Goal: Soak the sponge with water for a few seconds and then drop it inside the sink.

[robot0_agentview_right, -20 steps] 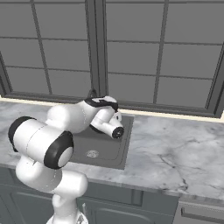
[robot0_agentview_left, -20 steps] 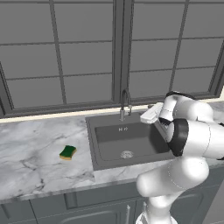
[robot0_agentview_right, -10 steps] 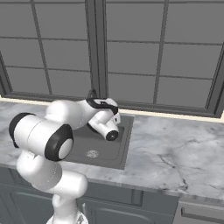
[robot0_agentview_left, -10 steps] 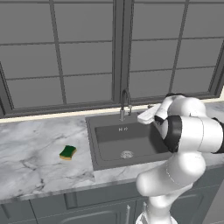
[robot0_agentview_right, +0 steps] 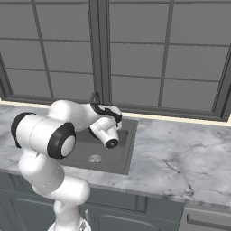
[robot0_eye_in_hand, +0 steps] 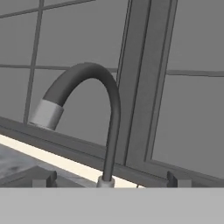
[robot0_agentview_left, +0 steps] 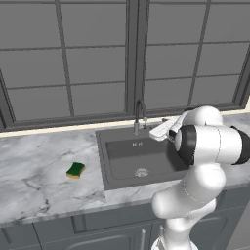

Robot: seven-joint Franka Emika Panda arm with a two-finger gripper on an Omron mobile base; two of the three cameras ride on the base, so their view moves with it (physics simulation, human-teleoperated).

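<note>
The green and yellow sponge lies on the marble counter, left of the sink and far from my hand. My gripper hovers over the sink's back right part and points at the curved dark faucet. In the hand view the faucet rises close ahead, its metal spout tip at the left. My gripper is open; its dark fingertips stand wide apart, either side of the faucet's base, with nothing between them. Water is out of view.
The marble counter runs left of the sink, and more of it lies to the right. A dark framed window stands close behind the faucet. The round drain sits in the basin floor.
My hand has crept a little left toward the faucet, with the arm turning slightly. The sponge has not moved.
</note>
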